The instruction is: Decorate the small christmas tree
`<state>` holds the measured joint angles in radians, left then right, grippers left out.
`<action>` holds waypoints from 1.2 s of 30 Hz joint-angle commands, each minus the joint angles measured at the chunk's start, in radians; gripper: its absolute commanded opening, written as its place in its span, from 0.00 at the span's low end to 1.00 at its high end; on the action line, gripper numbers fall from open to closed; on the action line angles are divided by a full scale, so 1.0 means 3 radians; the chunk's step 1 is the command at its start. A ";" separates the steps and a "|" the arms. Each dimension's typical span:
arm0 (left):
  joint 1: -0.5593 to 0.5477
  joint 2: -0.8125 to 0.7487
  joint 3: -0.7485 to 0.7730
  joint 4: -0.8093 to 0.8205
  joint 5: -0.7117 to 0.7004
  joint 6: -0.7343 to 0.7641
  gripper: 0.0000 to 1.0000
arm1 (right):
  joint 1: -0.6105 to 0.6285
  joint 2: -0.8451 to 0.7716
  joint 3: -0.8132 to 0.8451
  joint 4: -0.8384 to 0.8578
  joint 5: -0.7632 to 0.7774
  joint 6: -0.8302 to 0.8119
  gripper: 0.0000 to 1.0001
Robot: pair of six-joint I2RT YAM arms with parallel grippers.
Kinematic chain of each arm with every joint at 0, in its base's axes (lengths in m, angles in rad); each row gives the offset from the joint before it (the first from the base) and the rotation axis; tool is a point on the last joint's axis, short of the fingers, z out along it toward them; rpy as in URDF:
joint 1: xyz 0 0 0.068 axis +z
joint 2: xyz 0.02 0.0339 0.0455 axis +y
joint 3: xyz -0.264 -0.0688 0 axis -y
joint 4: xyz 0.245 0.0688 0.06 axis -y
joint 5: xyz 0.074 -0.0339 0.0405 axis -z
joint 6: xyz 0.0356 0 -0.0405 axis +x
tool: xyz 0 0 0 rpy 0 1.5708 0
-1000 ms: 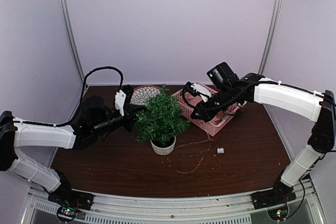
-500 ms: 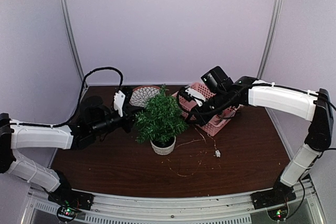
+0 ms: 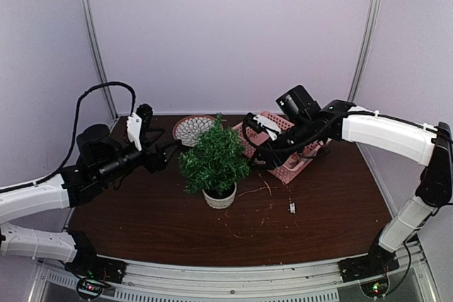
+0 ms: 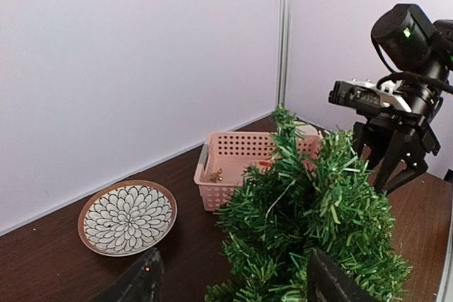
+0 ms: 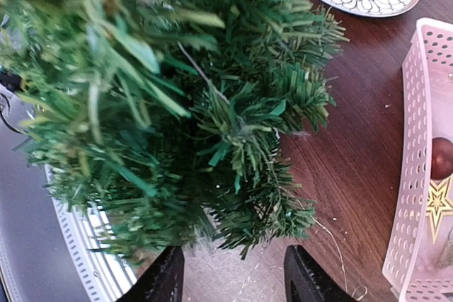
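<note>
The fingers [image 4: 141, 282] of the left gripper [image 3: 170, 152] are spread wide and hold nothing, and the fingers [image 5: 161, 277] of the right gripper [image 3: 263, 158] are apart and empty too. The small christmas tree [image 3: 214, 160] stands in its white pot [image 3: 220, 198] in the middle of the brown table [image 3: 141, 224], with the left gripper near it at 9 o'clock and the right gripper at 3 o'clock. A flower plate [image 3: 190, 129] lies at its 11 o'clock, a pink basket [image 3: 297, 169] at 2 o'clock.

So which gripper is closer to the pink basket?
Right. The right gripper hangs at the basket's left edge, beside the tree; the left gripper is past the tree, on its far side.
</note>
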<state>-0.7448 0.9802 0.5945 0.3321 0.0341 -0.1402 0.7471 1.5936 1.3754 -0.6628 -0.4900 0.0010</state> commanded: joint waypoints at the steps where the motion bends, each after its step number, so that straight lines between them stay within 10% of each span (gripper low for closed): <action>1: 0.0010 -0.0557 -0.0240 -0.0294 -0.0177 0.0024 0.70 | -0.0040 -0.0327 -0.0061 -0.0073 0.0047 -0.0003 0.55; 7: -0.0544 -0.1250 -0.0563 -0.0859 -0.0747 0.0242 0.70 | 0.0162 -0.0820 -0.0271 -0.0316 0.0274 -0.0174 0.58; 18: -0.1317 -0.0973 -0.0710 -0.0874 -0.1138 0.0602 0.66 | 0.1097 -0.0991 -0.0809 -0.0388 0.1121 -0.0131 0.51; 36: -0.1484 -0.1432 -0.0706 -0.0887 -0.1729 0.0478 0.63 | 0.1694 0.0890 -0.0128 -0.0198 0.1527 -0.0630 0.45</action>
<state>-1.1896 0.5674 0.3504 0.0597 -0.4419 0.0113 1.2552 1.7836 1.2881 -0.7616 -0.0586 -0.1787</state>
